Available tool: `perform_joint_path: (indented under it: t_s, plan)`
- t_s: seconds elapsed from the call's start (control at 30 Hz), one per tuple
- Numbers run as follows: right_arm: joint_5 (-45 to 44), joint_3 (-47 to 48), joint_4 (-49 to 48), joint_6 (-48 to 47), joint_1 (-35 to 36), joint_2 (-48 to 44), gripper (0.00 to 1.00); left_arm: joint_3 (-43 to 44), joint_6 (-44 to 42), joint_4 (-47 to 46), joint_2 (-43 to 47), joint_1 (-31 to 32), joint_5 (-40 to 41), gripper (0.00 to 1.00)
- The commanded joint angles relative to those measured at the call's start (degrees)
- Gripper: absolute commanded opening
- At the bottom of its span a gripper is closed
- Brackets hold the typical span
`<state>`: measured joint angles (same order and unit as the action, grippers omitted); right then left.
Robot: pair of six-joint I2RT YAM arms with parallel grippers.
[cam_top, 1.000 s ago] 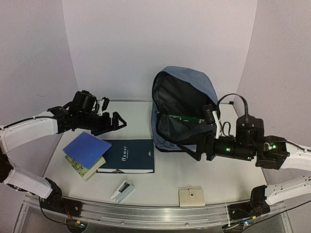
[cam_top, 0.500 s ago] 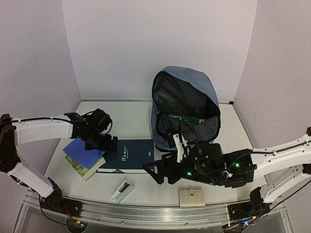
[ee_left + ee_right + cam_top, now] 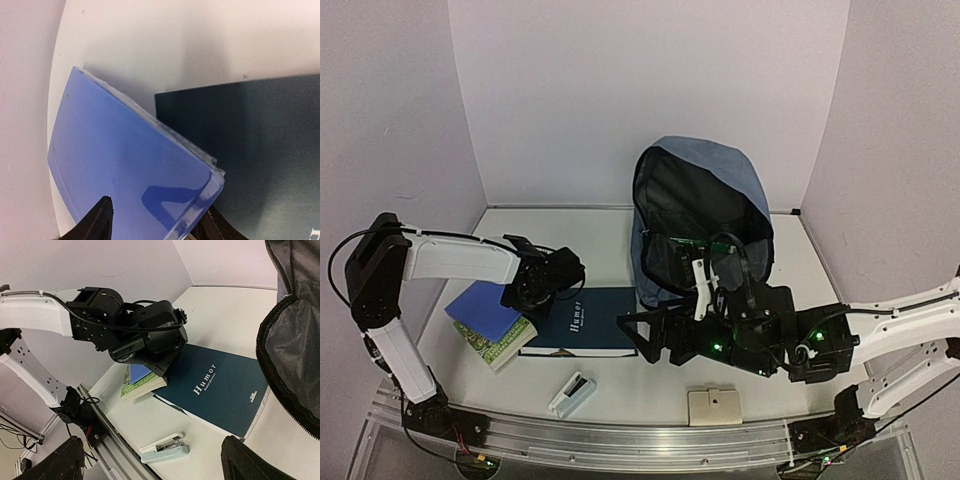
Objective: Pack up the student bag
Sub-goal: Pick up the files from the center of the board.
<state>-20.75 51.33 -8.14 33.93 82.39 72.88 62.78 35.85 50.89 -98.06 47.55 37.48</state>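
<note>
**Top external view: bag upright and unzipped, left arm low over the books**

Top external shows the student bag (image 3: 705, 215) standing at the back of the surface (image 3: 610, 240), right of centre. Its main compartment gapes toward the arms, showing black lining, and a green-edged item (image 3: 695, 241) sits inside near the lower lip. In the right wrist view, the bag's black zippered edge (image 3: 295, 340) fills the right side.

Just in front and left of the bag lies a dark teal book (image 3: 585, 320) titled "Humor". The right end effector (image 3: 638, 335) is in the air short of that book's right end with its fingers spread wide and nothing between them.

Left of the teal book, a blue notebook (image 3: 485, 308) rests on a green-patterned book (image 3: 492, 342). The notebook's corner overlaps the teal cover. The left end effector (image 3: 155, 227) is down at the notebook with its fingers (image 3: 100, 220) apart, one on either side of its near end.

Toward the front edge lie a pale stapler (image 3: 572, 393) and a beige box (image 3: 714, 406), well apart from each other.
</note>
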Motion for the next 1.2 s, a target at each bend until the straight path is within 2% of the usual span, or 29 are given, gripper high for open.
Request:
perform_joint_path:
  t_s: [0.0,0.13,0.27,0.47,0.6,0.87,1.03,1.17]
  plan:
    - [-1.1,0.7,-2.6,0.6,0.0,-0.6,0.91,3.3,2.2,3.2,-0.7,0.7,7.5,0.41]
    - [-1.6,1.2,-2.8,0.2,0.0,0.2,0.9,3.5,3.3,4.9,0.0,0.9,8.6,0.14]
    - [-2.2,2.5,-2.8,-0.9,0.0,1.1,0.9,3.5,4.4,6.9,1.6,0.9,10.0,0.01]
    - [-2.2,4.4,-3.0,-2.4,0.0,2.7,0.91,2.2,4.3,7.1,4.0,0.8,11.8,0.0]
    - [-2.4,4.6,-3.4,-2.4,0.0,3.3,0.9,1.6,3.0,4.7,5.0,0.9,10.1,0.0]
    - [-4.9,6.8,-3.5,-4.3,0.0,5.6,0.92,4.5,-3.8,-0.4,12.4,1.4,-0.3,0.0]
    - [-4.6,11.7,-4.2,-6.2,-1.9,11.7,0.95,4.0,-10.5,-7.1,21.2,1.6,-13.3,0.0]
    - [-2.5,14.5,-8.8,-10.9,-2.7,17.6,0.95,5.8,-11.4,-6.9,25.2,1.6,-18.8,0.0]
